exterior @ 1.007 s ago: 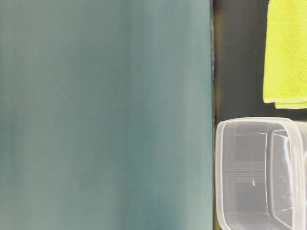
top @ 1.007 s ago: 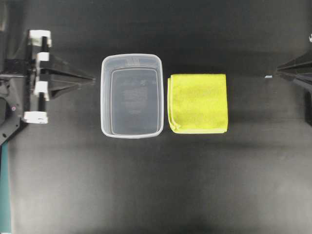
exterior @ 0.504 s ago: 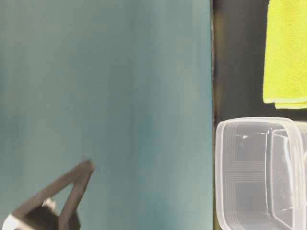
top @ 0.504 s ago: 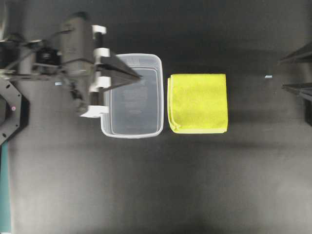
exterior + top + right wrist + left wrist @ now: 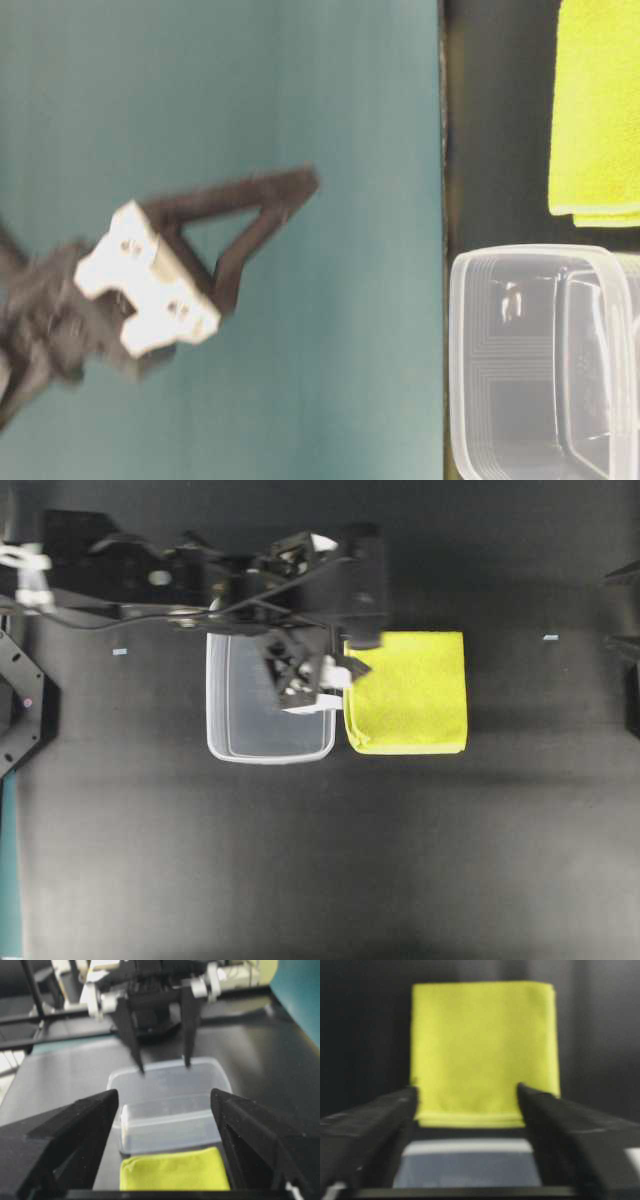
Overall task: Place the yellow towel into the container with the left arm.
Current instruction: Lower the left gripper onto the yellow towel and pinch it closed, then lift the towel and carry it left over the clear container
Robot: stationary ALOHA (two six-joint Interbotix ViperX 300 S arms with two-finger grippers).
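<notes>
- Yellow towel (image 5: 410,692) lies flat on the table, just right of the container (image 5: 240,745); not yet touched.
- Left gripper (image 5: 162,1067) hangs above the container, jaws spread, holding nothing.
- Right gripper (image 5: 165,1110) parked at far right, jaws released.
- Advice: descend over the towel's near edge, pinch through all folded layers, lift clear of the rim.

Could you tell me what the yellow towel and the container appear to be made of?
The yellow towel looks like soft microfibre or similar fabric: matte, slightly fuzzy surface, folded layers and a stitched hem along its edge. The container appears to be clear, slightly frosted plastic: the dark table shows through its floor, and its thick rim catches glossy highlights.
</notes>
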